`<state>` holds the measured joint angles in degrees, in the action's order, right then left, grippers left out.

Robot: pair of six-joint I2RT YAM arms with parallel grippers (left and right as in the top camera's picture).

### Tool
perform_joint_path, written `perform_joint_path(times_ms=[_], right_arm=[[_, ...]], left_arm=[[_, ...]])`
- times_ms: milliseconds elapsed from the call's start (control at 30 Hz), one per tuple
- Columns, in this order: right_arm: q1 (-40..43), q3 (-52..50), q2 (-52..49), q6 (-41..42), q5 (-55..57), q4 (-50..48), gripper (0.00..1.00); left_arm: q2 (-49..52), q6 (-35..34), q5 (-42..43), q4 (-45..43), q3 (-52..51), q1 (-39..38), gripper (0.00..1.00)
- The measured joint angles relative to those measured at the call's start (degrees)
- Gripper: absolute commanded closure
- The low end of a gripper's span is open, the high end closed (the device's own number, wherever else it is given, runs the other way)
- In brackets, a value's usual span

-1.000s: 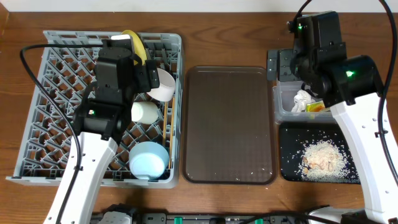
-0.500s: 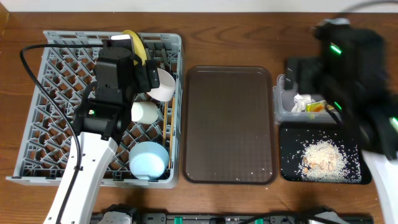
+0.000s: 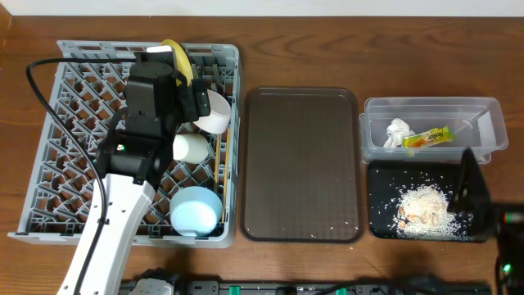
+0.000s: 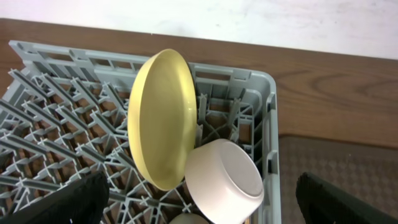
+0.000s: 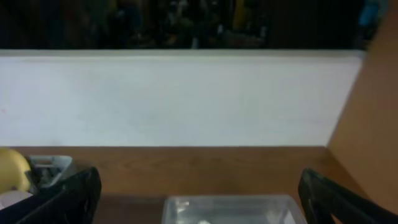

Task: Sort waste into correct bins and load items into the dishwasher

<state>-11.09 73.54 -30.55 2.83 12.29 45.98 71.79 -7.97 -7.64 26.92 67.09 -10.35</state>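
Retreat: right gripper withdrawn from clear bin, jaws wide, empty. Inside bin, ahead below it: tissue, wrapper; scraps in black bin. Over rack, left gripper wide, empty, yellow plate upright just ahead. Sorting looks finished.

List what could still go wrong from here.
1. The yellow plate stands on edge with the small bowl tilted against it. The open left gripper hangs close, and a nudge might topple both.
2. The right arm overlaps the black bin by the food scraps and might bump it.
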Motion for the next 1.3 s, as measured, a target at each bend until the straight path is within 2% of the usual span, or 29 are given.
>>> perform_joint_path(times_ms=[200, 300, 400, 467, 800, 1033, 1300], right_arm=[[5.29, -28.48, 20.28, 0.50, -5.70, -22.51, 0.01], [7.13, -42.80, 27.76, 0.61, -10.36, -38.03, 0.01], [7.21, -52.61, 29.57, 1.05, -14.12, -49.48, 0.01], [7.23, -57.44, 29.55, 2.01, -15.56, -52.85, 0.01], [7.23, -72.32, 29.66, 3.54, -17.22, -54.29, 0.01], [7.23, -73.18, 29.77, 3.43, -15.89, -42.12, 0.01], [7.23, -73.16, 29.86, 2.51, -14.86, -42.10, 0.01]], left_arm=[[0.00, 0.00, 0.02, 0.00, 0.00, 0.00, 0.03], [0.00, 0.00, 0.02, 0.04, 0.00, 0.00, 0.03], [0.00, 0.00, 0.02, 0.02, 0.00, 0.00, 0.03], [0.00, 0.00, 0.02, 0.02, 0.00, 0.00, 0.03], [0.00, 0.00, 0.02, 0.00, 0.00, 0.00, 0.03], [0.00, 0.00, 0.02, 0.02, 0.00, 0.00, 0.02], [0.00, -0.02, 0.02, 0.04, 0.00, 0.00, 0.03]])
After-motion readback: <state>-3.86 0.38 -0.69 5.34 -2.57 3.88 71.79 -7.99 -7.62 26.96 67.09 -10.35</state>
